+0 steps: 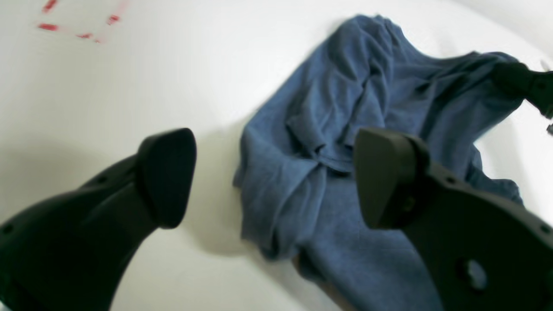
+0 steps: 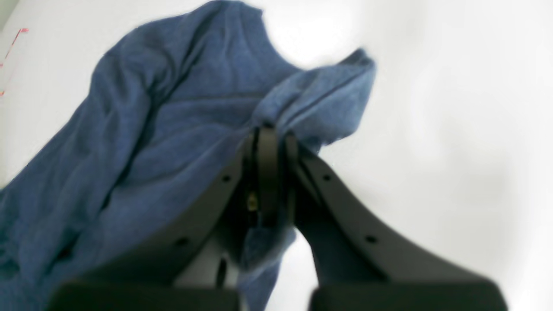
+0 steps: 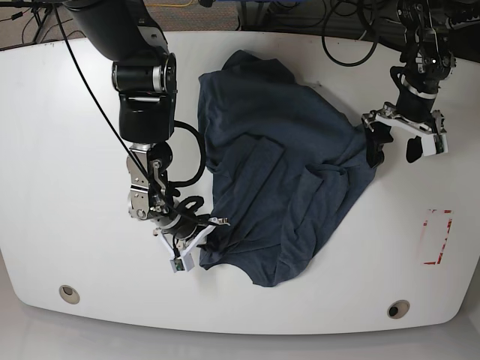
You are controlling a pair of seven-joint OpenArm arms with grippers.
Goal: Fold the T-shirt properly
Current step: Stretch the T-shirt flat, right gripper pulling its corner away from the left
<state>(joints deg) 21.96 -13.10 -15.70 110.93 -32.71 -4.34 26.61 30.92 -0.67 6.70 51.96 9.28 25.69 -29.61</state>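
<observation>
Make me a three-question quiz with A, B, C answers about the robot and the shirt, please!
1. Where is the red marking on the table in the base view?
A. lower right
B. upper left
C. under the shirt

2. What colour is the T-shirt?
A. red
B. dark blue
C. yellow

3. What is the right gripper doing?
A. hanging open above bare table
B. holding a cup
C. pinching the shirt's edge

Answers: 1 A, the red outline sits near the lower right edge. 2 B, the cloth is dark blue in every view. 3 C, its fingers are closed with blue cloth between them, while the left gripper is wide open.
</observation>
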